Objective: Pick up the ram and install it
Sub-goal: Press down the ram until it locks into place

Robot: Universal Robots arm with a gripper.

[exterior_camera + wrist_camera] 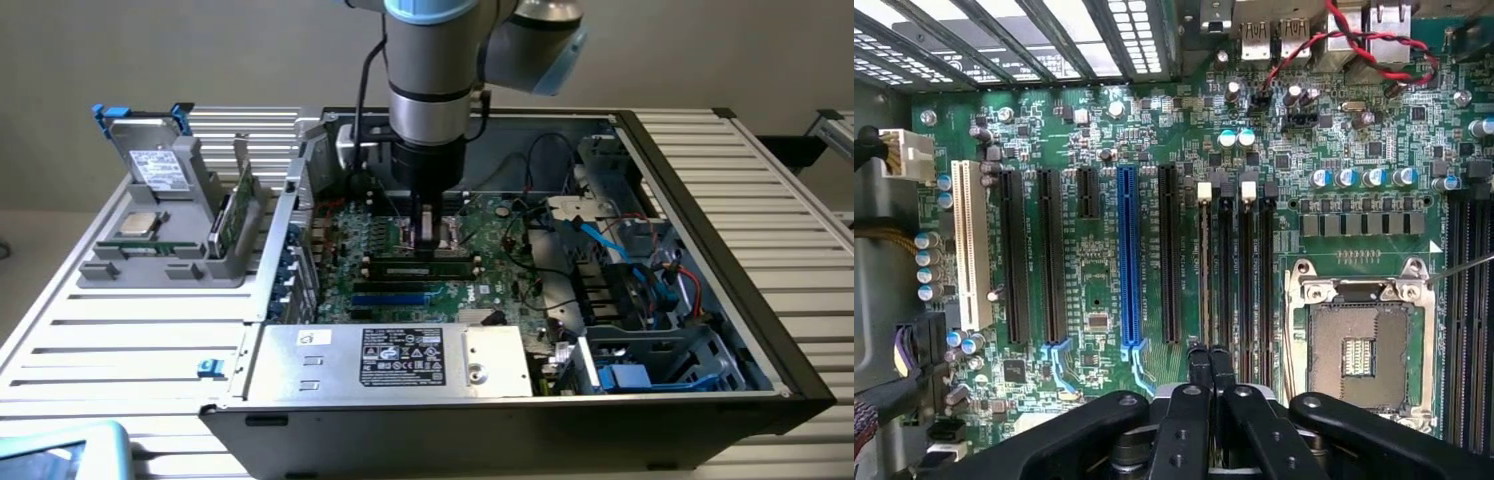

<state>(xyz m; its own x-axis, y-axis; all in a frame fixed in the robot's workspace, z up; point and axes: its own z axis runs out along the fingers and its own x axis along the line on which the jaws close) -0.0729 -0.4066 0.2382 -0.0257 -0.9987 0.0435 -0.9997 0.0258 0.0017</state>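
We saw the fingers (430,243) lowered into the open computer case (694,200), pressed together over the motherboard (400,225), with nothing visibly gripped between them. In the wrist view the fingers (1211,372) stood closed, their two dark tips touching side by side just above the board. Directly beneath and in front of the fingers lay the ram (424,268), a long dark-chipped stick sitting lengthwise in a memory slot, with the blue slot a little way beyond it on the side toward the power supply (400,358). The fingertips appeared to be at or just above the ram's upper edge; we could not tell whether they touched it. Beside the fingers in the wrist view sat the empty processor socket (1362,352). Well apart from the fingers, outside the case on the table (120,320), stood a grey holder (167,235) carrying a silver processor chip (138,224).
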